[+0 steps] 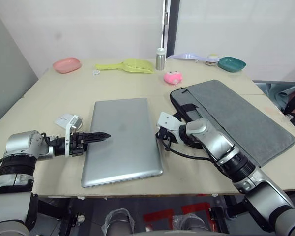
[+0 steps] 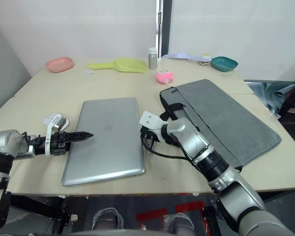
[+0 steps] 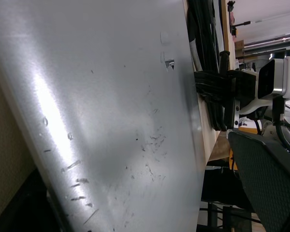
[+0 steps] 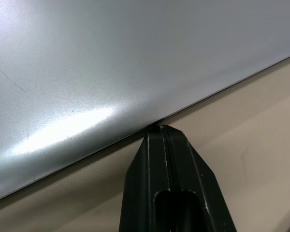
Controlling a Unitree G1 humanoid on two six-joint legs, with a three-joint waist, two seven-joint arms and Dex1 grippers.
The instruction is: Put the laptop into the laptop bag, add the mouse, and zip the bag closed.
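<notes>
1. You are looking at the laptop (image 1: pixel 122 140) lying flat and closed on the table (image 1: pixel 49 98), between the two arms.
2. Your left gripper (image 1: pixel 104 135) is reaching over the laptop's left edge with its fingers wide open, holding nothing.
3. Your right gripper (image 4: pixel 165 133) is sitting with its fingers closed, tips touching the laptop's right edge at table level.
4. The laptop bag (image 1: pixel 236 118) is lying to the right of the laptop, just behind your right arm.
5. A pink plush toy (image 1: pixel 173 77) is resting just beyond the bag's far corner.
</notes>
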